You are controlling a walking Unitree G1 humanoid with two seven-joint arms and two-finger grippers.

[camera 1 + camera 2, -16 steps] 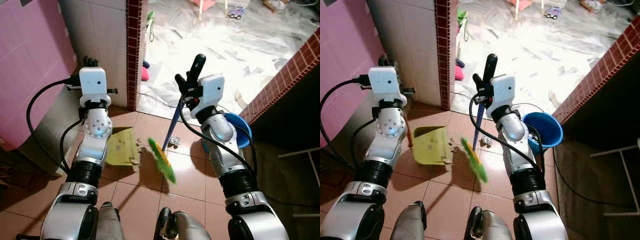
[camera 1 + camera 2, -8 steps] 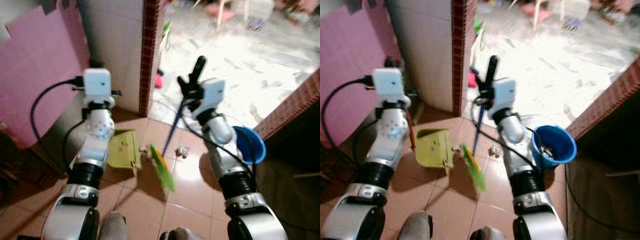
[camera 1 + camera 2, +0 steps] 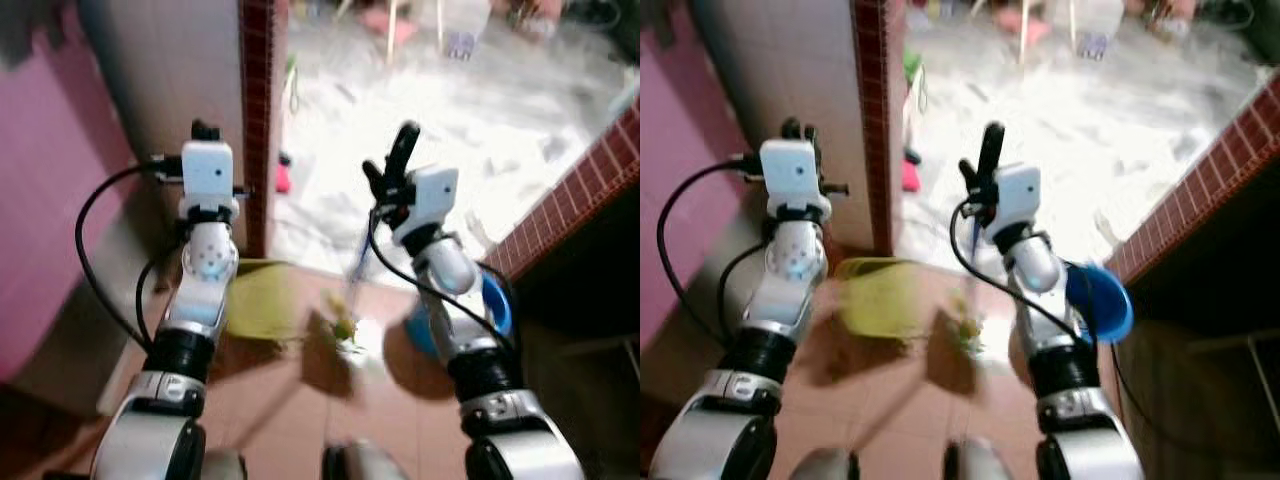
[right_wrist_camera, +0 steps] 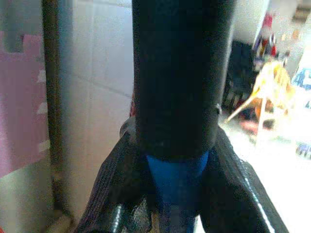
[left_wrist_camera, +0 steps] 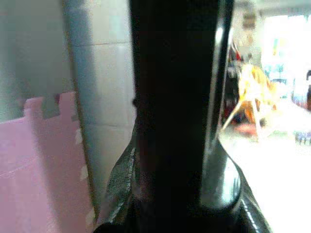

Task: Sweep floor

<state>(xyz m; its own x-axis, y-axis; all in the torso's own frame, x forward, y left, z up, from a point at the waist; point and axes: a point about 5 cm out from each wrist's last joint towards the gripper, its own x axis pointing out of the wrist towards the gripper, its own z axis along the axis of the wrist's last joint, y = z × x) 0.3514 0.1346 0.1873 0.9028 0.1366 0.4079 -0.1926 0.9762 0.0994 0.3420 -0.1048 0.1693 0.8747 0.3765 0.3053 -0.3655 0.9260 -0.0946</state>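
My right gripper [image 3: 392, 160] is raised at chest height and shut on the blue broom handle [image 4: 177, 180], which slants down to a blurred green broom head [image 3: 342, 322] on the brown tiles. My left gripper [image 3: 205, 131] is held up beside the brick-edged wall, fingers closed around the dark dustpan handle in the left wrist view. The yellow-green dustpan [image 3: 262, 312] hangs low below it, just left of the broom head. The dustpan's handle is too blurred to make out in the head view.
A blue bucket [image 3: 496, 306] stands behind my right forearm. A wall corner with red brick trim [image 3: 257, 120] is straight ahead, pink foam panels [image 3: 40, 200] are on the left and a low brick wall [image 3: 575, 185] on the right. Beyond lies a bright pale floor [image 3: 450, 110] with toys.
The whole picture has shifted and blurred, so the camera moved. The broom head now sits no closer to the dustpan's mouth. Both grippers keep their hold.
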